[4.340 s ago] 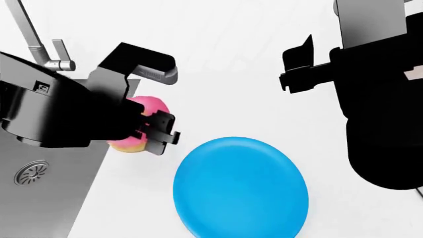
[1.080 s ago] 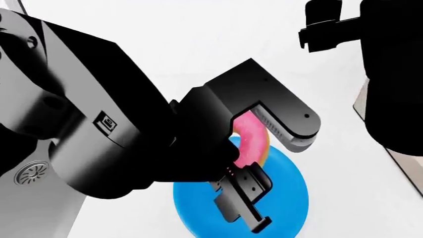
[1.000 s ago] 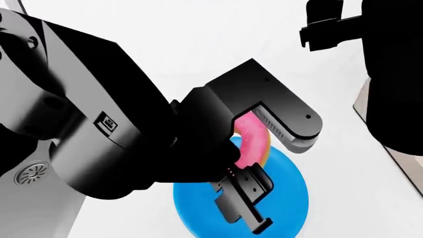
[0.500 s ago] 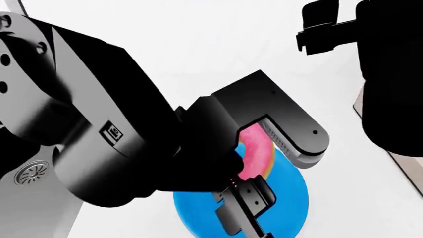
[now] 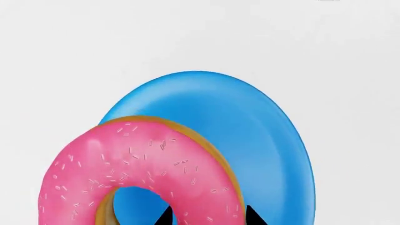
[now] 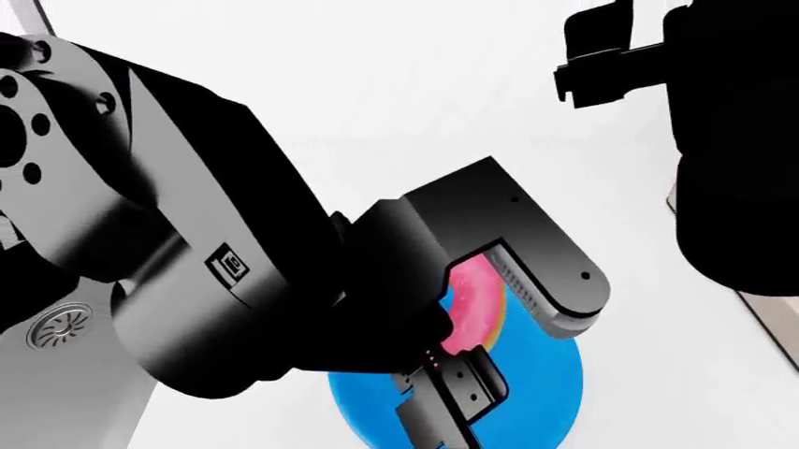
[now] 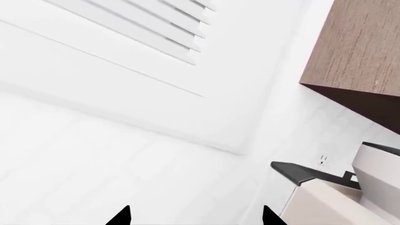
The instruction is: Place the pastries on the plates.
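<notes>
My left gripper (image 6: 500, 323) is shut on the pink-iced ring donut (image 6: 472, 301) and holds it roughly flat just above the bright blue plate (image 6: 544, 383). In the left wrist view the donut (image 5: 125, 159) is between the two dark fingertips, with the blue plate (image 5: 262, 136) right behind it. My right gripper (image 6: 605, 56) is raised at the upper right; in its wrist view the fingertips (image 7: 122, 216) stand wide apart with nothing between them. The glazed bun and the white mosaic-rimmed plate are out of view.
A steel sink with a round drain (image 6: 56, 327) lies at the left edge of the white counter (image 6: 413, 103). A tan board edge (image 6: 762, 318) shows at the right. The right wrist view shows a wall, window blinds (image 7: 144, 33) and a wooden cabinet (image 7: 356, 47).
My left gripper has carried the donut from beside the sink to over the blue plate and has lowered it closer over the last second. The right arm has hardly moved.
</notes>
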Robot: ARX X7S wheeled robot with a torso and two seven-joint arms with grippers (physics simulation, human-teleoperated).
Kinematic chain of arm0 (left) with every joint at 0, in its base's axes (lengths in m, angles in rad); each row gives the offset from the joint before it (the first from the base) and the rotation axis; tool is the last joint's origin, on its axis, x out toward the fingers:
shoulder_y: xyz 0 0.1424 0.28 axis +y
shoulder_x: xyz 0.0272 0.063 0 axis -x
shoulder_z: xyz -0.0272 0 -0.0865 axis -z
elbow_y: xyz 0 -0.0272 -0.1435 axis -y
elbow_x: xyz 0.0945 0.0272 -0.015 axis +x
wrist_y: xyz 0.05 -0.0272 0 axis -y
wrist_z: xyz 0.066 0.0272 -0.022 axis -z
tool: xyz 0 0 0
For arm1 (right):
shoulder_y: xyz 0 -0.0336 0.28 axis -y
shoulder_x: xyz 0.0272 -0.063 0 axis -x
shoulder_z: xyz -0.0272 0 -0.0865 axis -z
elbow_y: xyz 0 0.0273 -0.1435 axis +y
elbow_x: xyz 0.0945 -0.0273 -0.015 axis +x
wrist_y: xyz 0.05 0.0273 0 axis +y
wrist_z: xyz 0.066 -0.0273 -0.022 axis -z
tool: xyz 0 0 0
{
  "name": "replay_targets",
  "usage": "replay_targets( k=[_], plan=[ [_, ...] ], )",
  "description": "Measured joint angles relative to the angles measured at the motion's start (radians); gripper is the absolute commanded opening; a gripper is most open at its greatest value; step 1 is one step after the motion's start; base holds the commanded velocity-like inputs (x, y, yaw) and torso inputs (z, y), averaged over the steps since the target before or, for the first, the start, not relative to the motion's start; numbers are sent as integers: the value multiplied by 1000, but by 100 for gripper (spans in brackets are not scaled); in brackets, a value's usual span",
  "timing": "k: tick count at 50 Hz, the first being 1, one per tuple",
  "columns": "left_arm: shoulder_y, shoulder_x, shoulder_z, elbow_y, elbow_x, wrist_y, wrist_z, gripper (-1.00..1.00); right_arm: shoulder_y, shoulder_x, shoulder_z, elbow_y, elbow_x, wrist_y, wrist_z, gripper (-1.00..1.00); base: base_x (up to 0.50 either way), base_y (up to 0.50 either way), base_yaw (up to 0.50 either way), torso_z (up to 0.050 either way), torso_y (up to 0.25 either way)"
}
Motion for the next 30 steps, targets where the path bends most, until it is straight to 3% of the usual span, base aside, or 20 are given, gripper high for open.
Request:
replay_targets(
  k=[30],
  plan=[
    [43,42,-16,-32,84,1,61,-100,-16,-3,-7,1,-13,-6,-6,100,0,0,0,0,0]
  ],
)
